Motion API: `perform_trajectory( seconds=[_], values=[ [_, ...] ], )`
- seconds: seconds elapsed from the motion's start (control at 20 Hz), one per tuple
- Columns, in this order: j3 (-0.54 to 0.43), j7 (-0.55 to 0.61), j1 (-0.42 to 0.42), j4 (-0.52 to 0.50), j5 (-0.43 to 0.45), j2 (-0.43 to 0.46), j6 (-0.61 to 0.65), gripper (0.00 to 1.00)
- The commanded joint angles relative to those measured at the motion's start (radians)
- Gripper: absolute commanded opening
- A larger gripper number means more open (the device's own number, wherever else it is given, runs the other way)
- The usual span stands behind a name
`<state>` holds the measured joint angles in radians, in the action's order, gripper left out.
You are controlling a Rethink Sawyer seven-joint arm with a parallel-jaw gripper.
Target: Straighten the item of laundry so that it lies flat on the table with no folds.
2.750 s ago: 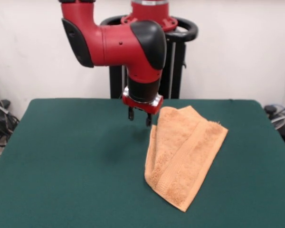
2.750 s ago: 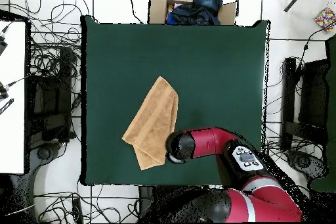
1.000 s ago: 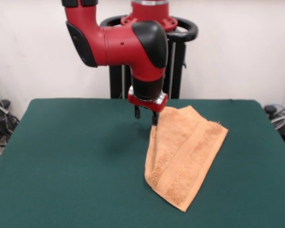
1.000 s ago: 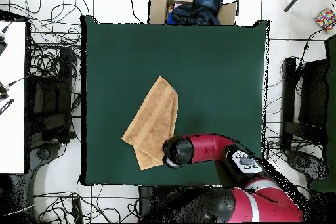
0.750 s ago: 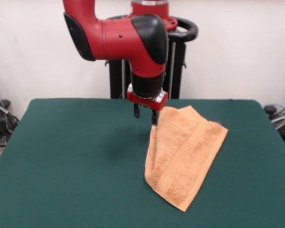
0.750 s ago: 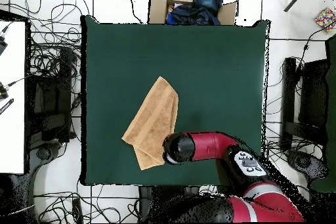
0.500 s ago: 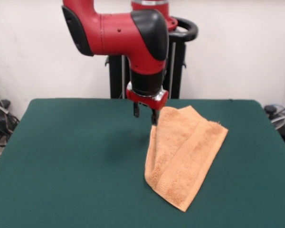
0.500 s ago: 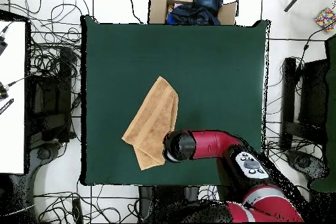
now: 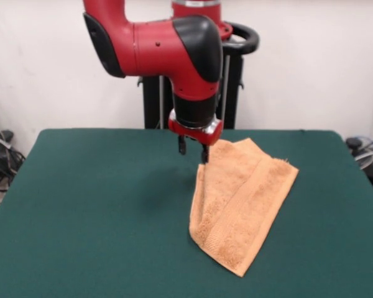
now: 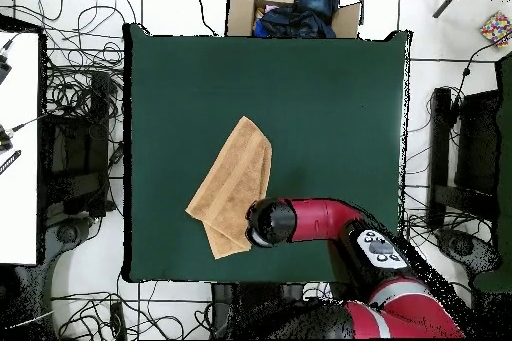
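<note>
- Your jaws [image 9: 193, 151] hang apart and empty, pointing straight down a little above centre of the front view. One dark tip sits just at the upper left edge of the towel [image 9: 239, 202]; the other is over bare felt.
- Whether that tip touches the cloth or hovers just above it cannot be told from either view.
- Above the jaws, the red and black arm [image 9: 174, 56] comes down from the top of the frame. In the overhead view the arm [image 10: 300, 222] covers the jaws entirely.
- The light orange towel lies folded over itself, right of centre in the front view, running diagonally from near the jaws down to a point at the lower middle of the frame. A woven band stripe runs along its length.
- In the overhead view the towel [image 10: 232, 187] sits left of centre on the dark green table [image 10: 330, 97], well inside every edge.
- Judged from this, you are at the approach step: no fold has been opened yet.
- Your next move likely calls for lowering onto the top layer's edge, closing on that layer alone, then drawing it out towards the open felt.
</note>
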<state>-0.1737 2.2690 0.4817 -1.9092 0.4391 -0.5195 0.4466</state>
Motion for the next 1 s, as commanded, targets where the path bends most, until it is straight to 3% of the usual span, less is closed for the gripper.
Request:
perform_trajectory(
  seconds=[0.05,0.4,1.0],
  values=[
    [-0.053,0.051,-0.026,0.084,-0.025,0.081,-0.061,1.0],
    [-0.011,0.064,-0.059,0.12,0.018,0.122,-0.12,1.0],
    [0.063,0.071,-0.138,0.157,0.085,0.089,-0.193,1.0]
  ],
)
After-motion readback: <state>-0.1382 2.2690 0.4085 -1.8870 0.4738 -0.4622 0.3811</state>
